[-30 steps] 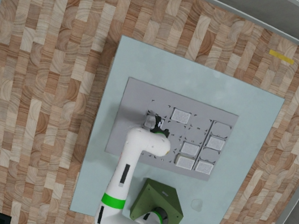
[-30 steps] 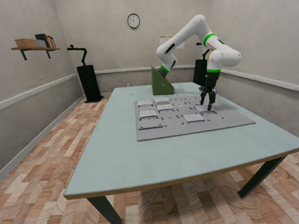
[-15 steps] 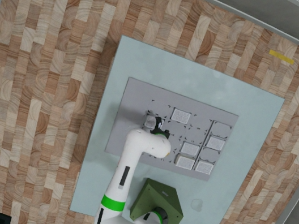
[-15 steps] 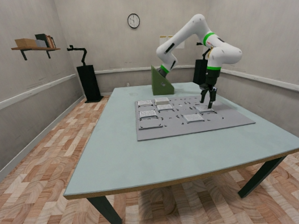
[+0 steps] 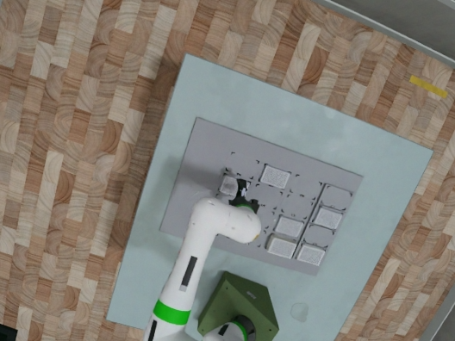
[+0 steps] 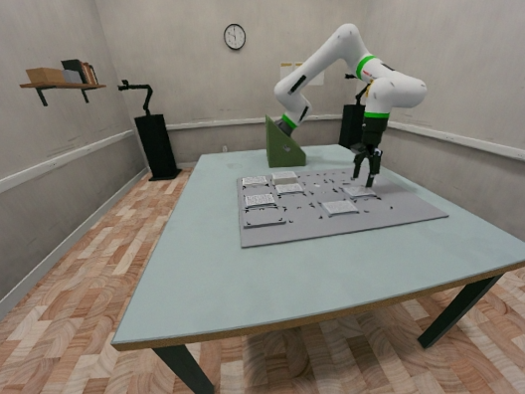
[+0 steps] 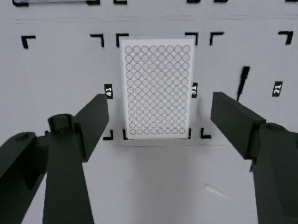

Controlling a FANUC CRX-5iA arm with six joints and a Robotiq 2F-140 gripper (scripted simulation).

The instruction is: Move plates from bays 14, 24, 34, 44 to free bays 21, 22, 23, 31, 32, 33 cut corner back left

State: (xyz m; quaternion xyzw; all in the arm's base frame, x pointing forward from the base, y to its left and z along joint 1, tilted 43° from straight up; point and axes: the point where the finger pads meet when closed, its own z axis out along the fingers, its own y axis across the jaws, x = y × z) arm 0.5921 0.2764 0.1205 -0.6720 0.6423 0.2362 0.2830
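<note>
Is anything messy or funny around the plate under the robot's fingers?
Yes, a thin black thing lies slanted beside the plate, among neat corner marks. It looks dropped. The plate itself looks straight.

You have five white plates [image 5: 276, 176] [image 6: 340, 208] [image 7: 157, 90] and one thicker block [image 5: 281, 247] [image 6: 284, 178], making six pieces of labware on one grey deck [image 5: 185, 172] [image 6: 298, 236] [image 7: 160, 175]. Your wrist view shows one of those plates and one thin dark stick [image 7: 243, 82]. You have one table [image 5: 207, 77] [image 6: 298, 279], with two legs [image 6: 184, 368] visible, one white arm [image 5: 190, 258] [image 6: 318, 55] and one green base [image 5: 241, 297] [image 6: 280, 151]. Around the room you can count two black stands [image 6: 156, 146], one wall clock [image 6: 235, 37], one shelf [image 6: 62, 87] and one yellow strip [image 5: 428, 87]. The books are too small for you to count reliably.
</note>
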